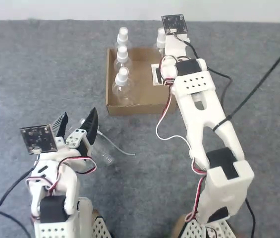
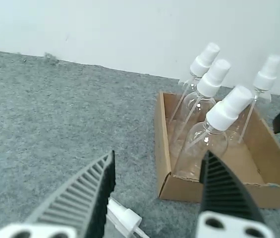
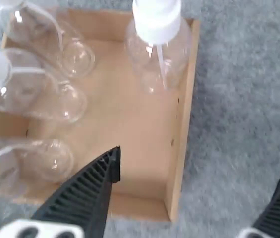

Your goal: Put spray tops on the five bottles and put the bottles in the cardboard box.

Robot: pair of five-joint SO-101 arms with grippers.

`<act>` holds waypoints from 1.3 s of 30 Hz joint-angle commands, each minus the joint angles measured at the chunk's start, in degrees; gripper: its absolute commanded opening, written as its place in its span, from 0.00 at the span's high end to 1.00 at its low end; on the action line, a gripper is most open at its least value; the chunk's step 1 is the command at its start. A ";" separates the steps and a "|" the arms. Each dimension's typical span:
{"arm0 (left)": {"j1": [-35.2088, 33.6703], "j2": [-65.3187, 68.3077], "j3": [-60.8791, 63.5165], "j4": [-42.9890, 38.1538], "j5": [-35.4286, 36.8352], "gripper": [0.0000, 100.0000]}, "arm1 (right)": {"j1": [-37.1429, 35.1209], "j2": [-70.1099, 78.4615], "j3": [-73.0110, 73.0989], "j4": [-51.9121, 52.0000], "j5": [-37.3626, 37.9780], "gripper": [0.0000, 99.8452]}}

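The cardboard box (image 1: 140,106) stands at the middle back of the grey carpet. Three capped bottles (image 1: 123,82) line its left side, and a fourth capped bottle (image 3: 157,44) stands in its far right corner. My right gripper (image 3: 189,198) hangs open over the box's right wall with nothing between its fingers. A fifth clear bottle (image 1: 102,151) lies on its side on the carpet in front of the box, a thin white tube (image 1: 125,150) sticking out beside it. My left gripper (image 1: 76,126) is open just above it. A white spray top (image 2: 125,217) lies below, between the left fingers (image 2: 87,196).
The right arm (image 1: 204,114) stretches from the near right edge up to the box. Its cables trail over the carpet to the right. Open carpet (image 1: 35,74) lies left of the box. A white wall (image 2: 130,29) rises behind the table.
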 commanded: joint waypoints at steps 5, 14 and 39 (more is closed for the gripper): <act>-4.31 -0.79 -0.66 -2.73 0.88 0.74 | -0.57 -10.07 -3.25 12.35 -0.62 0.58; -6.07 -0.79 -0.40 -3.69 2.73 0.74 | -0.57 -17.01 -3.25 23.87 -0.26 0.58; -6.15 -0.79 0.40 -3.96 2.46 0.74 | -0.57 -33.19 6.77 35.03 -0.18 0.87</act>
